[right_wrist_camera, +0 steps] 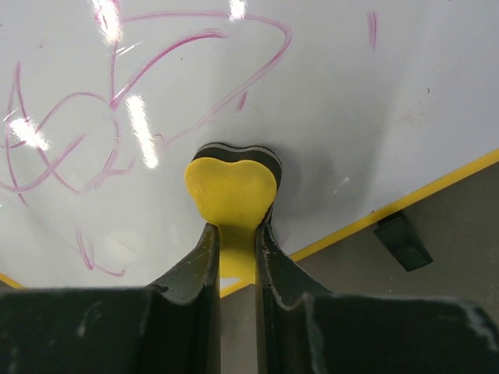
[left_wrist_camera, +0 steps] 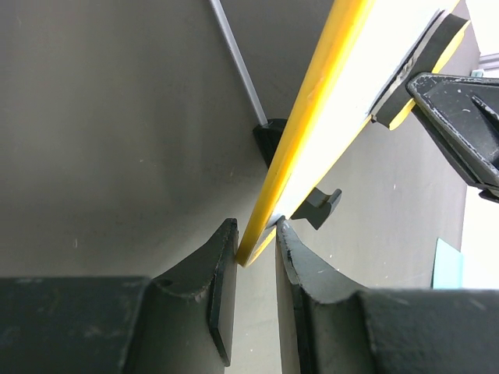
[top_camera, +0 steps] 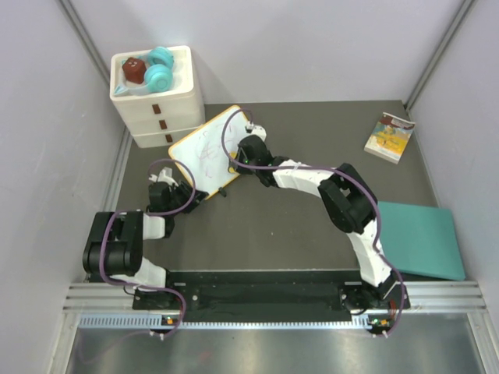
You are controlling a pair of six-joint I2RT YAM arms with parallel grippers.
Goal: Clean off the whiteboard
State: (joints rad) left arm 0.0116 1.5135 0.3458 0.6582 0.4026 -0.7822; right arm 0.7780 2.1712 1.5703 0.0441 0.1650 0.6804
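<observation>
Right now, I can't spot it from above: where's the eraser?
Right wrist view: the yellow eraser sits pinched in the right end effector, pressed against the whiteboard.

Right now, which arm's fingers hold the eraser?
The right arm's fingers: they clamp the yellow heart-shaped eraser, pressed against the scribbled whiteboard. The left arm's fingers instead pinch the whiteboard's yellow frame edge.

White three-drawer box (top_camera: 160, 109) stands at far left of the bench (top_camera: 312, 140), carrying teal toys (top_camera: 160, 68) and a brown toy (top_camera: 133, 71). Booklet (top_camera: 389, 137) lies far right. Teal mat (top_camera: 421, 240) lies near right.
</observation>
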